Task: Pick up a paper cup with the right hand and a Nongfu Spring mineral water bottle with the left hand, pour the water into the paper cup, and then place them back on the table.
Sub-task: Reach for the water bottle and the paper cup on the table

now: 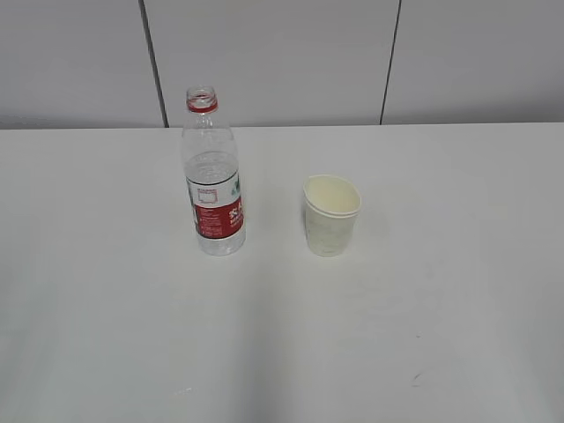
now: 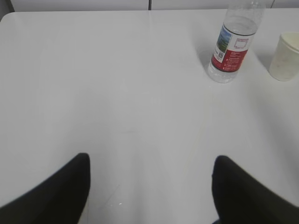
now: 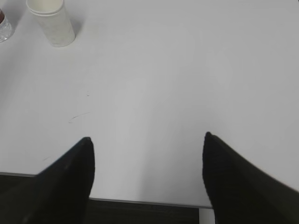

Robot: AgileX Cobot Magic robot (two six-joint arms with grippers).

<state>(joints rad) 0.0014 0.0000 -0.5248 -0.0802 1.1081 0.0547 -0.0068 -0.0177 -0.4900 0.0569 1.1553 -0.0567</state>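
Note:
The Nongfu Spring mineral water bottle (image 1: 213, 189) stands upright on the white table (image 1: 106, 291), uncapped, with a red neck ring and a red-and-white label. The paper cup (image 1: 331, 215) stands upright just to its right, cream-white and empty-looking. Neither arm shows in the exterior view. My left gripper (image 2: 152, 161) is open and empty over bare table, with the bottle (image 2: 231, 49) far ahead to the right and the cup (image 2: 287, 56) at the right edge. My right gripper (image 3: 147, 140) is open and empty near the table's front edge, with the cup (image 3: 52, 21) far ahead to the left.
A grey panelled wall (image 1: 282, 53) runs behind the table. A few faint dark marks (image 1: 416, 377) lie on the tabletop at the front right. The table's front edge (image 3: 140, 201) shows between the right gripper's fingers, with dark floor below.

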